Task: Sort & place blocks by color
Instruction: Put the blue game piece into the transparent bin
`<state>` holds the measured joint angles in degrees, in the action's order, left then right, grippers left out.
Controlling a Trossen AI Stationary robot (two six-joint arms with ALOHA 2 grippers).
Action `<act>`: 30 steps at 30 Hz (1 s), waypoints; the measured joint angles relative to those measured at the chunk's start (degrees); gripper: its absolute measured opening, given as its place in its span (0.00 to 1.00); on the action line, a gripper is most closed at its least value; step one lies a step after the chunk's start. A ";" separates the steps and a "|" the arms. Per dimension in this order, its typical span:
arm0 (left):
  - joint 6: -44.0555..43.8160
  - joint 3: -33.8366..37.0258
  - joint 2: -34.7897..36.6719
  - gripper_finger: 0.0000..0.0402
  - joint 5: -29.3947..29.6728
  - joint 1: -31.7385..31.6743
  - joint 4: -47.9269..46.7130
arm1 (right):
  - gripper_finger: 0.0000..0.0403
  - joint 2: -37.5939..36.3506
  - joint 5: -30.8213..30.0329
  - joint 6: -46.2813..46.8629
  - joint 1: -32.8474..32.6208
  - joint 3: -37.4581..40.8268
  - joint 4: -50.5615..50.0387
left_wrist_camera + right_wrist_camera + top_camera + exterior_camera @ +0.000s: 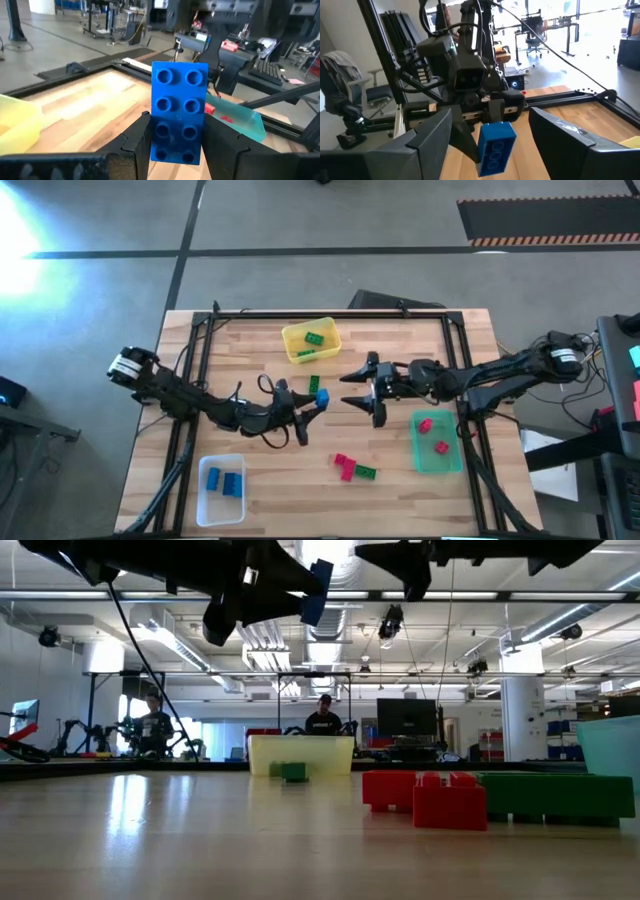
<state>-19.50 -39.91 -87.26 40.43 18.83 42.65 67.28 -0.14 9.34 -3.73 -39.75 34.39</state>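
Observation:
My left gripper (308,408) hovers above the table's middle, shut on a blue brick (179,112) with two rows of studs; that brick also shows in the high view (321,398) and the low view (315,590). My right gripper (360,398) hangs open just right of it, facing it, touching nothing (492,117). A green brick (313,383) lies on the table beside them. Two red bricks (345,465) and a green brick (366,472) lie together near the front (425,798). My left gripper pinches the blue brick between its two fingers (135,142), on the long sides near one end (175,150). The rest of the brick sticks out past the fingertips, studs toward the wrist camera. It is lifted clear of the table, high above it in the low view.
A yellow bin (295,352) with green bricks stands toward the far edge. A translucent green bin (452,462) with red bricks sits at the right front, and a clear bin (205,505) with blue bricks at the left front. People sit in the room beyond the table.

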 joint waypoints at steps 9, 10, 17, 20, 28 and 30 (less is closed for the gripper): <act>-22.48 -12.31 1.42 0.31 -12.54 0.54 -35.01 | 0.62 -9.35 -0.04 -2.92 0.00 -0.02 -10.53; -25.72 -15.20 1.54 0.31 -14.70 1.04 -42.19 | 0.62 -9.91 -0.04 -3.37 0.00 0.00 -11.92; -54.73 -34.82 1.27 0.31 -37.13 6.77 -94.11 | 0.60 -10.55 -0.07 -3.95 0.00 0.00 -13.66; -63.45 -37.93 1.35 0.31 -40.88 12.36 -106.69 | 0.59 -10.10 -0.04 -3.94 0.00 0.00 -14.15; -87.41 -38.76 1.82 0.31 -53.40 21.49 -115.52 | 0.58 -8.78 -1.09 -3.97 0.00 0.02 -13.99; -92.64 -37.60 1.33 0.31 -56.42 23.14 -115.64 | 0.58 -8.26 -1.60 -3.78 0.00 0.01 -14.16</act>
<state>-112.14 -77.51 -85.93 -16.00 41.97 -73.00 59.02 -1.74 5.56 -3.73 -39.74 20.23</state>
